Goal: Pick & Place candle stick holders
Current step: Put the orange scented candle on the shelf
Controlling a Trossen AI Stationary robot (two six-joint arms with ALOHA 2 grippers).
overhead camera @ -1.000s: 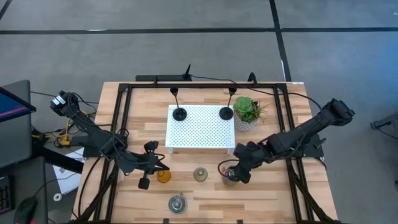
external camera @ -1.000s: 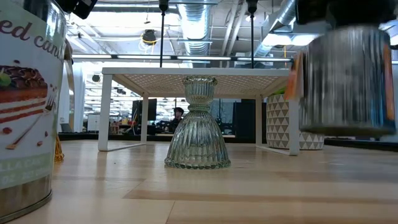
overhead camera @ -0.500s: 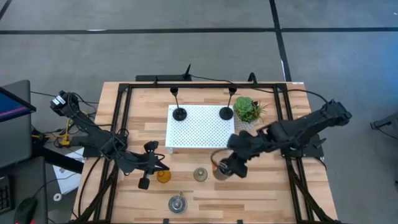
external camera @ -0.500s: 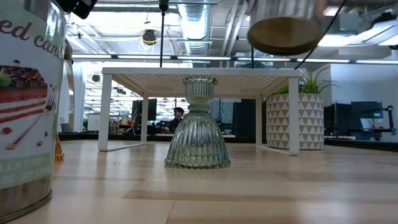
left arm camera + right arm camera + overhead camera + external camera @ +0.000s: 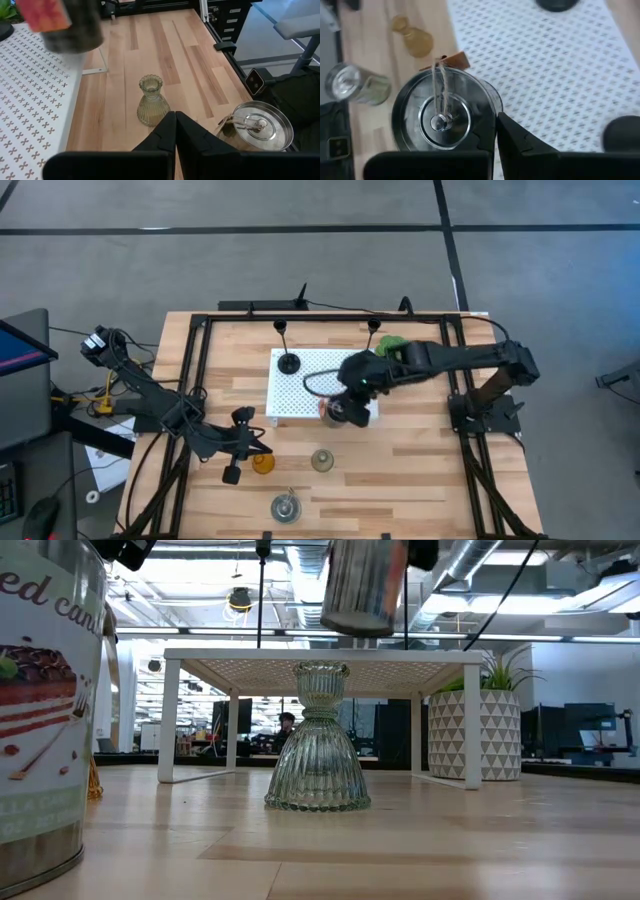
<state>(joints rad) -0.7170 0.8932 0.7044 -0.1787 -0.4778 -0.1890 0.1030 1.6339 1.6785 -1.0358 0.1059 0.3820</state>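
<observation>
Overhead, table-level, two wrist views.

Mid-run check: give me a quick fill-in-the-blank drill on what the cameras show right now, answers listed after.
1. The right gripper holds a shiny silver cup candle holder in the air above the white perforated ____.
2. The left gripper is shut and hangs above the wooden table beside the ____ glass holder.
3. The ribbed grey-green glass holder stands ____ on the table.
4. On the white tray, one black thin-stemmed holder is ____ by the arm.

Missing words: tray; amber; upright; unobstructed
</observation>
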